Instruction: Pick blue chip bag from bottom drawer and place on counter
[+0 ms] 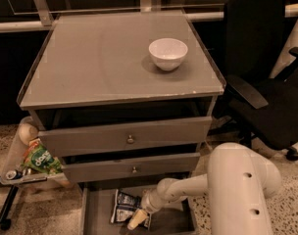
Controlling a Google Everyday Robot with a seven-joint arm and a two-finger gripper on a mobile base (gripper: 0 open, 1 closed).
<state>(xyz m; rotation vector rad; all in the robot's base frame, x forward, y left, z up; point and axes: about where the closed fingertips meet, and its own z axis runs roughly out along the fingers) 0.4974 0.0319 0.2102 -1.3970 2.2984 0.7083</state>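
The blue chip bag (123,207) lies crumpled on the floor of the pulled-out bottom drawer (97,219), under the two knobbed drawers. My white arm reaches down from the lower right into that drawer. My gripper (139,218) is at the bag's right edge, low over the drawer floor, touching or nearly touching the bag. The counter (90,58) is the flat grey top of the cabinet, above.
A white bowl (168,53) stands on the counter at the right. A green snack bag (40,160) lies on a side tray left of the cabinet. A black office chair (266,82) stands to the right. The two knobbed drawers (129,139) jut out above the bottom drawer.
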